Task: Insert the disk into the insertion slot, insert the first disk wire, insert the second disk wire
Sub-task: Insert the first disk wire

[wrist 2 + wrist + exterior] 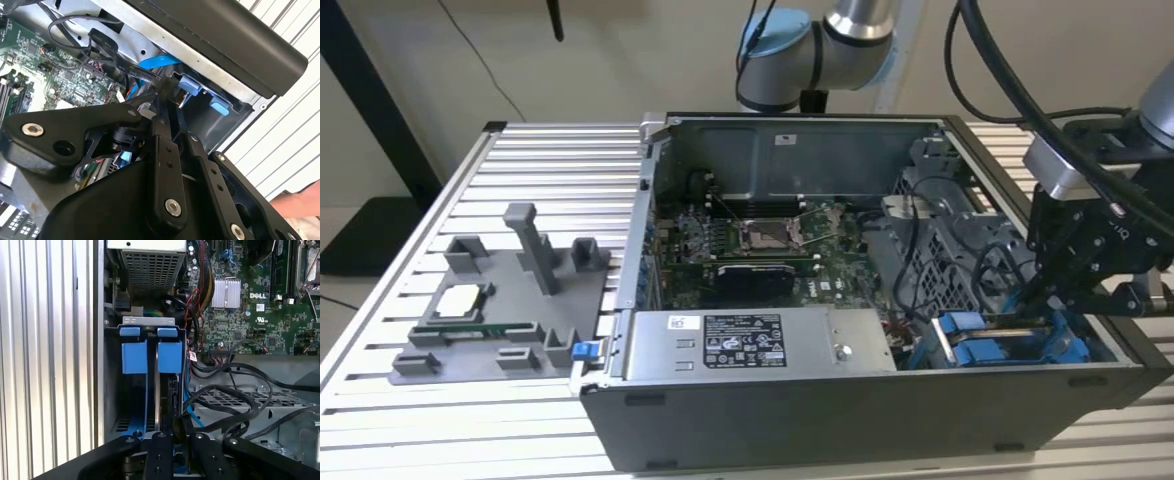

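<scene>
- In the exterior view, the gripper hangs over the insertion slot at the case's corner, beside the power supply.
- The first wrist view shows two blue tabs there, with black cables crowding one side.
- The fingers are drawn together; I cannot tell whether they pinch anything.
- In the second wrist view, a person's hand is outside the case.

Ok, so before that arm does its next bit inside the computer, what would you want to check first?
1. Computer case open, insertion slot exposed: ok.
2. End effector positioned at the insertion slot: ok.
3. Disk fully seated in the slot: cannot tell.
4. Black cables clear of the slot: not ok, they loop right beside it.
5. Whether the end effector holds a wire: cannot tell.
</scene>
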You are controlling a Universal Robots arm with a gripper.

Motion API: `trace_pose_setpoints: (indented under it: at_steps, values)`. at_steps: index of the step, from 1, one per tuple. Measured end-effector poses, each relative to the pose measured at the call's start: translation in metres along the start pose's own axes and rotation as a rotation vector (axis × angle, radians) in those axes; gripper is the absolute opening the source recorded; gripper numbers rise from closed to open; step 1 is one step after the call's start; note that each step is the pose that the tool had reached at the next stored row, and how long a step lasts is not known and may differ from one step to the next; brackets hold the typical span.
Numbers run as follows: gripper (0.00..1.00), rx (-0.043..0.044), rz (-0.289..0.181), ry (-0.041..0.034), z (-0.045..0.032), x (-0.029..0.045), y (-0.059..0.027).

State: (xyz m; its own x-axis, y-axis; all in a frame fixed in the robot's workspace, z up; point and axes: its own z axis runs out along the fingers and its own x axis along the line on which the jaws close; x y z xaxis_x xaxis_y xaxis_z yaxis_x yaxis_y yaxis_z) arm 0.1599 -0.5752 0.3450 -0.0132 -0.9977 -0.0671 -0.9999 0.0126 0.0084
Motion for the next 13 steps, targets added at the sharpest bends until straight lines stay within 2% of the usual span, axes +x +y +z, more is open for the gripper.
trace_pose_setpoints:
  at_steps: [13]
  values:
    - [0.00,0.0009,0.000,-0.0001,0.0032,0.0002,0.0006]
